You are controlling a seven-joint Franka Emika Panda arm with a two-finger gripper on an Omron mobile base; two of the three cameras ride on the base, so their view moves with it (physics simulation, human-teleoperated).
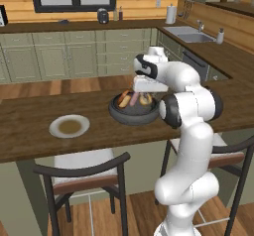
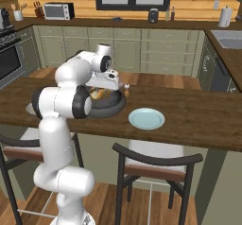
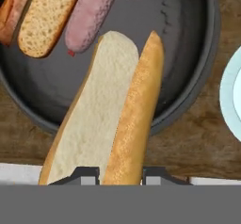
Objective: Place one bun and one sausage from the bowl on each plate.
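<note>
The dark grey bowl (image 1: 133,114) (image 2: 111,108) (image 3: 188,106) sits on the wooden island. My gripper (image 3: 120,176) is shut on a split bun (image 3: 110,115), held just above the bowl's near side; the bun runs up between the fingertips (image 3: 84,176). In the bowl lie another bun (image 3: 47,11) and a pink sausage (image 3: 89,16), with more sausage at the view's edges. The hand (image 1: 149,84) (image 2: 105,81) hovers over the bowl. A tan plate (image 1: 69,126) lies left of the bowl. A light blue plate (image 2: 146,118) (image 3: 233,96) lies on its other side.
Two dark-framed chairs (image 1: 84,168) (image 2: 156,160) stand against the island's near edge. A small shaker (image 2: 126,87) stands behind the bowl. The sink (image 1: 191,34) and back counters lie well beyond the island.
</note>
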